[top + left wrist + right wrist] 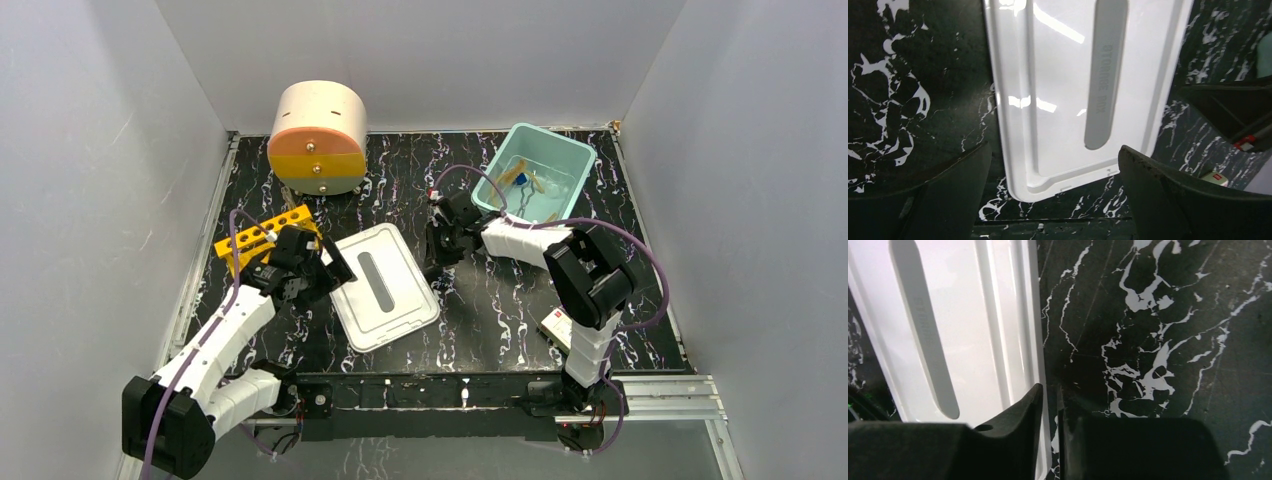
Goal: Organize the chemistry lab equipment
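A teal bin at the back right holds small loose items, among them an amber hose and a blue-tipped piece. The orange-yellow holed rack lies at the left. A white lid lies flat in the middle. My left gripper is open at the lid's left edge; in the left wrist view the lid's corner lies between its spread fingers, and the gripper is empty. My right gripper is shut over the lid's right edge, fingertips almost together.
A round cream and orange container stands at the back left, behind the rack. A small white and red box lies near the right arm's base. Grey walls close in the black marble table on three sides.
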Motion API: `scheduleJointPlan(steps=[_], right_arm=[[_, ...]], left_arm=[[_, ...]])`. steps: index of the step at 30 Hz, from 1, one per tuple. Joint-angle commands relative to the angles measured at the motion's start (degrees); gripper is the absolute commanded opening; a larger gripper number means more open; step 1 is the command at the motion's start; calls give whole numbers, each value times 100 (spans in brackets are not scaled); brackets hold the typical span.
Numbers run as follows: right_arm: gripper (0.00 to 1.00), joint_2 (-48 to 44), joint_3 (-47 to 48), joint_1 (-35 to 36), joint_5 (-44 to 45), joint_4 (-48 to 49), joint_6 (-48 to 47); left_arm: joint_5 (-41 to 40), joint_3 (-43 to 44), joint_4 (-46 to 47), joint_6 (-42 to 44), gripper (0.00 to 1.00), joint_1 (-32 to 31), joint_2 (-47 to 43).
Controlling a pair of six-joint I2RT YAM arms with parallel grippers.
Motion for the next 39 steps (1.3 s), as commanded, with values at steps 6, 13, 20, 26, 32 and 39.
scheduleJointPlan(steps=[6,13,20,26,32,39], right_arm=[[48,72,734,385,698,-612,-542],[50,409,1112,582,1015,-938,-572],[38,703,1419,605,1062,-1308,-678],[37,947,1629,717,1645,-1646,-744],[15,1220,1802,816,1909,-1911,-729],[0,894,1894,736,1302,-1895,-867]], left_arm=[[-152,-508,21,-60,98,-12,-27],[-150,-670,247,2,83,-13,61],[-175,-702,422,141,71,-19,242],[-195,-775,489,222,72,-13,286],[-161,-866,604,269,77,-15,305],[43,-944,723,261,82,-4,210]])
